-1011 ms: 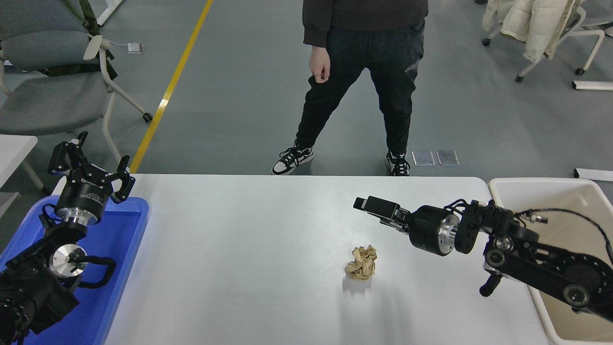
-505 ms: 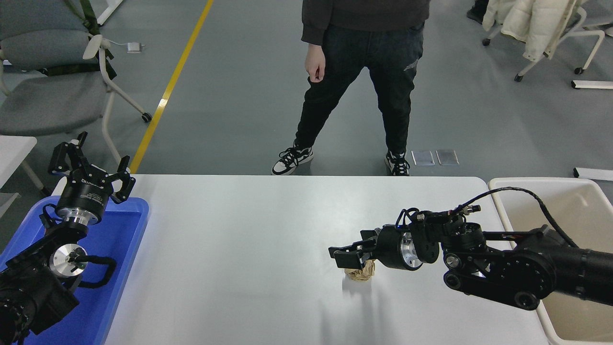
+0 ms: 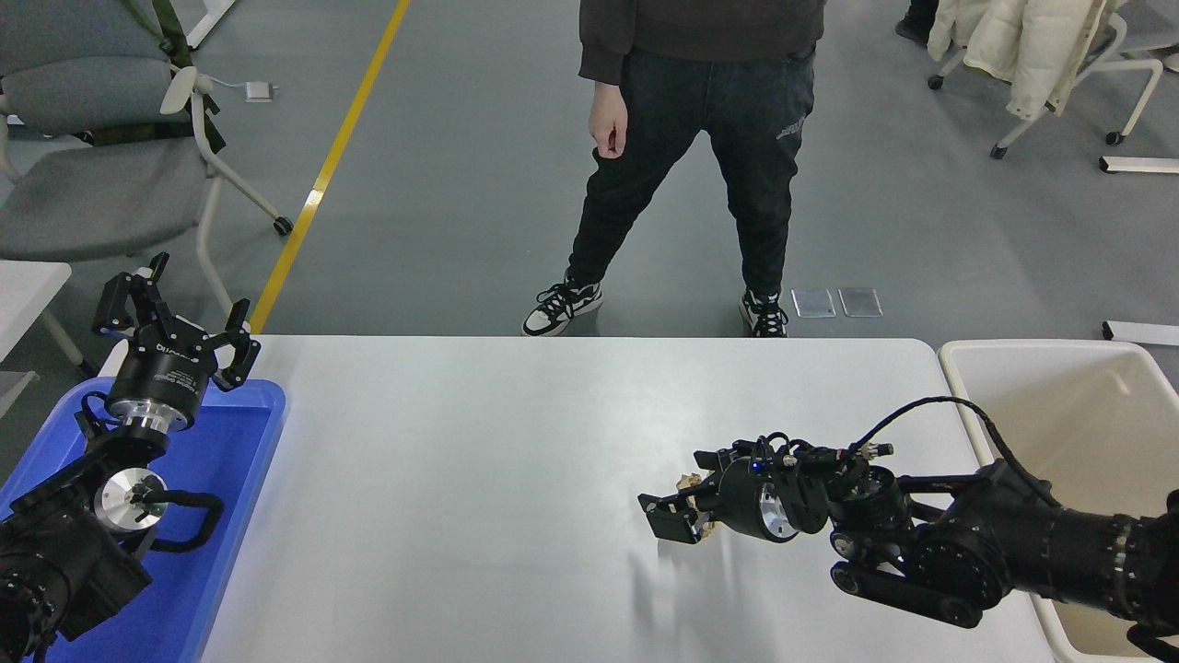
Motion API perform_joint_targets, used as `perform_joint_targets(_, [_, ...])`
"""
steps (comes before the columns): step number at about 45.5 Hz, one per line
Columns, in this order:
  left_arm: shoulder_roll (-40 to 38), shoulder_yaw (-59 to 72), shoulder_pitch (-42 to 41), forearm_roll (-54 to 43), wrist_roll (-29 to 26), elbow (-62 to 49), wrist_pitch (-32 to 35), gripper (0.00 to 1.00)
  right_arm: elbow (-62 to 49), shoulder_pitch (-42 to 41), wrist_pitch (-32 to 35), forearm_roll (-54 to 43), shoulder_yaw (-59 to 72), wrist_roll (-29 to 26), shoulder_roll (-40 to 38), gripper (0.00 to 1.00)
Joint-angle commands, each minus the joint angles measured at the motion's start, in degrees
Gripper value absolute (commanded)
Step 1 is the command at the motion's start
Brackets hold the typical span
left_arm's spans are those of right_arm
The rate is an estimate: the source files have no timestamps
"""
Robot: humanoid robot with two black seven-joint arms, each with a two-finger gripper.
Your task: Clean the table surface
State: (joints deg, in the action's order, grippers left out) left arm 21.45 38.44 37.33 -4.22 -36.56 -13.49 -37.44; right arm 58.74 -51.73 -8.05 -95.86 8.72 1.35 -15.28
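Nearest the camera, the left arm is sitting parked at the lower left over the blue tray [image 3: 241,479], its left gripper [image 3: 175,322] pointing up and away with fingers spread wide and holding nothing; it is probably being kept clear so the other arm has the desk to itself. The right arm is reaching in low from the right edge, lying almost flat above the desk [image 3: 461,479]. Its right gripper [image 3: 682,517] is pointing leftward with the fingers drawn in around a crumpled ball of brown paper [image 3: 687,481]; only scraps of tan are peeking out above and between the fingers, so the gripper appears to be closing on the paper, though whether the ball is lifted off the white surface or resting on it cannot be told from here. A cable is looping up off the wrist. Just beside the desk's right end the beige tub [image 3: 967,416] is standing open, likely the place meant for rubbish, which would explain the arm working from that side. The white desk top is the surface being cleaned, and it is spreading across the middle of the view between tray and tub. Beyond the far edge a person [image 3: 700,138] is standing on the grey floor, one hand hanging loose, well apart from the arms. A grey chair [image 3: 83,184] is standing at the far left.
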Motion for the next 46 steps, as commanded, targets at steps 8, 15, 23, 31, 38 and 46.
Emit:
perform_joint_targets(8, [0.0, 0.0, -0.1, 0.0, 0.0, 0.0, 0.0, 1.00, -1.5, 2.2, -1.6, 0.1, 1.0, 0.1, 0.2, 0.99])
perform_joint_targets(15, [0.0, 0.0, 0.0, 0.0, 0.0, 0.0, 0.0, 1.00, -1.8, 3.2, -2.8, 0.2, 1.1, 0.1, 0.0, 0.99])
perform_joint_targets(23, [0.0, 0.0, -0.1, 0.0, 0.0, 0.0, 0.0, 1.00, -2.0, 4.4, -3.1, 0.2, 1.0, 0.1, 0.0, 0.99])
perform_joint_targets(31, [0.0, 0.0, 0.0, 0.0, 0.0, 0.0, 0.0, 1.00, -3.1, 5.8, -5.2, 0.2, 1.0, 0.1, 0.0, 0.99])
perform_joint_targets(38, [0.0, 0.0, 0.0, 0.0, 0.0, 0.0, 0.0, 1.00, -5.2, 6.6, -7.5, 0.3, 1.0, 0.3, 0.3, 0.99])
perform_joint_targets(46, [0.0, 0.0, -0.1, 0.0, 0.0, 0.0, 0.0, 1.00, -5.9, 6.6, -8.9, 0.5, 0.9, 0.7, 0.5, 0.98])
